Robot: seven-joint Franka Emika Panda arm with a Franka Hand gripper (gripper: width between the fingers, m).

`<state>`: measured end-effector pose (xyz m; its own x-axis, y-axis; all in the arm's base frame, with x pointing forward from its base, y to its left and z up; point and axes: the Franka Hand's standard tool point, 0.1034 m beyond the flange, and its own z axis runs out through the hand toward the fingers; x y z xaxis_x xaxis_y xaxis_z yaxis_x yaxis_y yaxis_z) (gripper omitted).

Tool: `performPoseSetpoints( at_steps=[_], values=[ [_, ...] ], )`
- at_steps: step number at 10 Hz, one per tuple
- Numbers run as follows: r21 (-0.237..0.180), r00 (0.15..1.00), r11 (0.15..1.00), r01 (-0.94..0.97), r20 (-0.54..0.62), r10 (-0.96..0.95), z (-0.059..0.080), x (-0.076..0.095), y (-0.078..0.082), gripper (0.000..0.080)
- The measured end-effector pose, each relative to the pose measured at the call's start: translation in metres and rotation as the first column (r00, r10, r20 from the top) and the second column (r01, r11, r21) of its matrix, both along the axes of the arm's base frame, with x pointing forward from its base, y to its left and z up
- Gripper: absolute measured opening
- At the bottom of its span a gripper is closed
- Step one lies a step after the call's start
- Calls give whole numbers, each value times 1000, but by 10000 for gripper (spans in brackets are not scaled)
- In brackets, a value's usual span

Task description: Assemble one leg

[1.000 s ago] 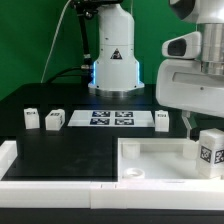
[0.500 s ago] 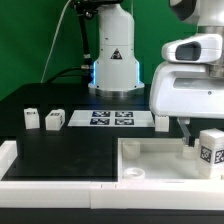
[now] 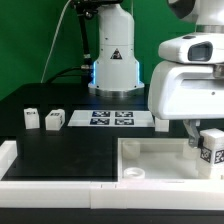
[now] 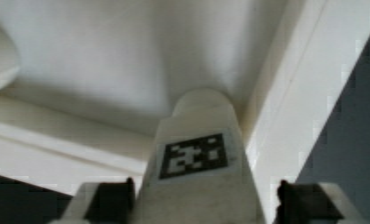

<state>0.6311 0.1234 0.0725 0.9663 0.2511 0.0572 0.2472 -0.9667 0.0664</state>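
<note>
One leg [image 4: 198, 150] is seen between the fingers of the claw [image 4: 200, 192], over the white tray [image 3: 150, 152] at the exterior view's right; whether it is actually clamped cannot be told. It is judged light, rigid and smooth, best pinched on its flat sides. Tray walls crowd close; open tabletop [image 3: 70, 145] lies toward the exterior view's left.

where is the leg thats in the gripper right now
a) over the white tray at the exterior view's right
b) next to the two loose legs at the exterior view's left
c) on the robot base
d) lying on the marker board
a, the gripper holds the leg over the white tray at the exterior view's right; the wrist view shows the tagged leg between the fingers.
</note>
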Motion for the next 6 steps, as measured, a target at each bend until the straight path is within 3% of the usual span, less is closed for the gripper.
performPoseSetpoints(
  at_steps=[2, 3, 4, 6],
  values=[
    [3, 998, 998, 57, 3, -57, 0, 0, 0, 290],
    [12, 984, 984, 178, 9, -178, 0, 0, 1, 290],
    [30, 939, 939, 344, 13, -344, 0, 0, 1, 290],
    [77, 753, 752, 655, 20, -658, -2, 0, -8, 290]
  ],
)
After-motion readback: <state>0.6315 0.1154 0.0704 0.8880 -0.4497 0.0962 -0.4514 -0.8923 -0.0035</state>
